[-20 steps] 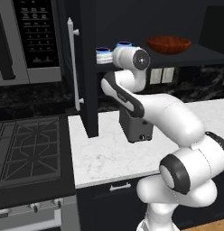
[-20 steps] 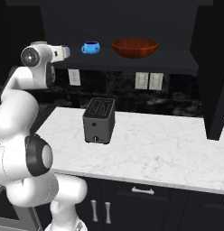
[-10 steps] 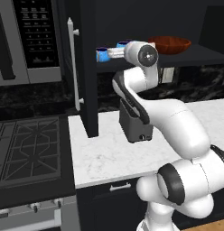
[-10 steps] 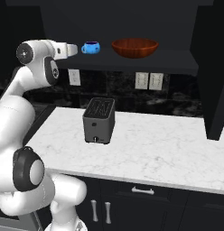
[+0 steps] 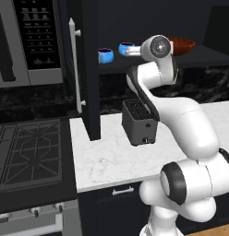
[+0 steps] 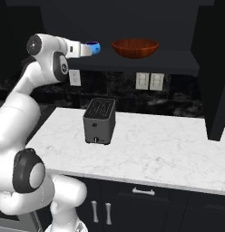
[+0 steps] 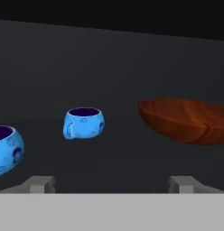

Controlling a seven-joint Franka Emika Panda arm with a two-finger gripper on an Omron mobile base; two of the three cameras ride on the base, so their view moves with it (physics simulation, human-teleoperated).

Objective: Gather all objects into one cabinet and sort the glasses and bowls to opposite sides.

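With its fingers spread wide and empty, the tool [image 7: 111, 182] faces the cabinet shelf [image 7: 123, 167], one blue mug [image 7: 5, 149] close at its left, another [image 7: 84, 122] ahead, the red-brown bowl [image 7: 188, 119] right, so a careless advance could knock the near mug off.

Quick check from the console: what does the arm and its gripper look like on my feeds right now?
The arm is glossy white, built of rounded segments with dark grey joint rings and a round dark cap at the wrist. The gripper shows two small grey, blocky finger tips. No cables or markings are visible.
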